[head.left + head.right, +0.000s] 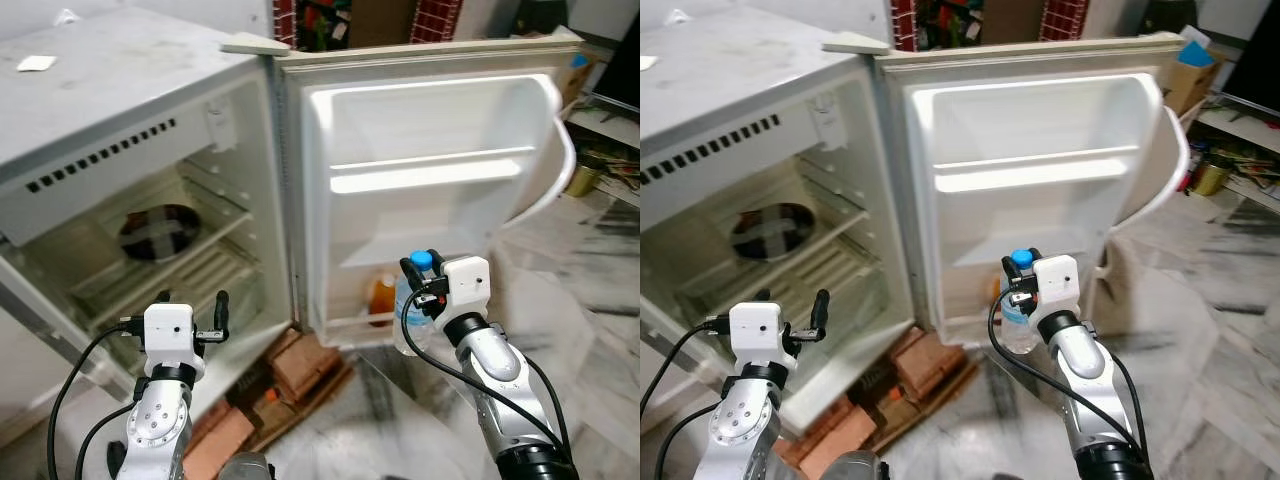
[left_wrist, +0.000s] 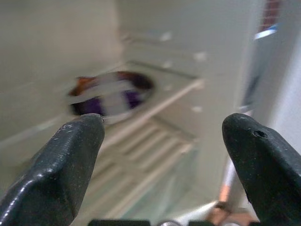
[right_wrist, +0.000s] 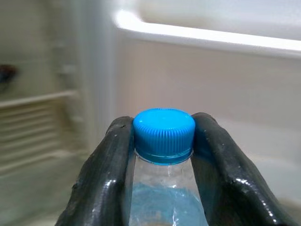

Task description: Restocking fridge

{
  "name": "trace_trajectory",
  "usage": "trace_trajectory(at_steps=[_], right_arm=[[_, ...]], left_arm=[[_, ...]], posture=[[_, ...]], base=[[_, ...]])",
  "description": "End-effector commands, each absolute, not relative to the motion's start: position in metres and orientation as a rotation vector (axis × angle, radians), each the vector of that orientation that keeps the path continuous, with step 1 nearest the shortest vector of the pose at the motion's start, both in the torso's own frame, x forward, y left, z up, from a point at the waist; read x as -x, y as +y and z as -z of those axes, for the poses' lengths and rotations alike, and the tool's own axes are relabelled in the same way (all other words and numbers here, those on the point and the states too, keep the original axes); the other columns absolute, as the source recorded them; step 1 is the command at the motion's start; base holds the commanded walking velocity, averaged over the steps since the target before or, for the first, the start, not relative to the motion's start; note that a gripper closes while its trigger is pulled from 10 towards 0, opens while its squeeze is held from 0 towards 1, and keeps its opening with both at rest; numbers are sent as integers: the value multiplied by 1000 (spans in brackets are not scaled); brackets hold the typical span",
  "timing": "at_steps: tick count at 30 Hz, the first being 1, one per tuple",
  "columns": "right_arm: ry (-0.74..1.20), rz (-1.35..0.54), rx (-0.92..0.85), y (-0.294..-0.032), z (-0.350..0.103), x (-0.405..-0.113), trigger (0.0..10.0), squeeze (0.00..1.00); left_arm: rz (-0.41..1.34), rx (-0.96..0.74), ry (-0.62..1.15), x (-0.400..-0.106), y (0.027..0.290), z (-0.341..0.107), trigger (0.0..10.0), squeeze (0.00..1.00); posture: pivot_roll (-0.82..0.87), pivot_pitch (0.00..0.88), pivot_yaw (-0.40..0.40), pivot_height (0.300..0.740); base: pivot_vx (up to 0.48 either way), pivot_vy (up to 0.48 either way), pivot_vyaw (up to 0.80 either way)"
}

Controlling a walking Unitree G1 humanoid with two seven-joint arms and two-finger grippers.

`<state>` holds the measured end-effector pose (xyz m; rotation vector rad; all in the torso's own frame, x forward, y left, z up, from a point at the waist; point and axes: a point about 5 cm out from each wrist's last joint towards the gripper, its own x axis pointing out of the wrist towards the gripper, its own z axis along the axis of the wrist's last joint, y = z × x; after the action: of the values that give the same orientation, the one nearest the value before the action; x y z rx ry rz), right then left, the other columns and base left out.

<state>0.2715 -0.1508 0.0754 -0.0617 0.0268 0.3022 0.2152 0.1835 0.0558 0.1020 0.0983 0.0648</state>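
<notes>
My right gripper (image 1: 421,268) is shut on the neck of a clear water bottle (image 1: 409,312) with a blue cap (image 3: 163,128), its black fingers (image 3: 106,165) pinching just under the cap. The bottle hangs upright in front of the lowest shelf of the open fridge door (image 1: 430,130). On that shelf stands an orange bottle (image 1: 381,297), just left of the water bottle. My left gripper (image 1: 192,306) is open and holds nothing, low in front of the fridge's inside. Between its fingertips (image 2: 70,141) a dark round plate (image 2: 113,92) is visible on a wire shelf.
The fridge (image 1: 120,120) stands on red bricks (image 1: 300,370) on a marble floor. The door's middle shelf (image 1: 430,172) holds nothing. A scrap of paper (image 1: 37,63) lies on the fridge top. Clutter and boxes (image 1: 600,170) sit at the right, beyond the door.
</notes>
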Motion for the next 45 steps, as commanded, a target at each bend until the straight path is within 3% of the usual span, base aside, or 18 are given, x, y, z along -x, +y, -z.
trace_trajectory(at_steps=[1,13,39,45], right_arm=[[-18,-299,71,-153,-86,-276,10000,0],[-37,-294,102,-153,-87,-277,10000,0],[-40,-283,107,-150,-87,-279,10000,0],[-38,-284,102,-149,-86,-279,10000,0]], left_arm=[[-61,-99,92,-216,182,-57,10000,0],[-29,-99,74,-219,176,-61,10000,0],[-42,-100,100,-218,179,-57,10000,0],[-48,-97,100,-218,180,-57,10000,0]], posture=[[115,24,-28,740],[115,19,-24,740],[117,17,-19,740],[119,20,-16,740]], base=[[0,0,0],[0,0,0],[297,0,0],[0,0,0]])
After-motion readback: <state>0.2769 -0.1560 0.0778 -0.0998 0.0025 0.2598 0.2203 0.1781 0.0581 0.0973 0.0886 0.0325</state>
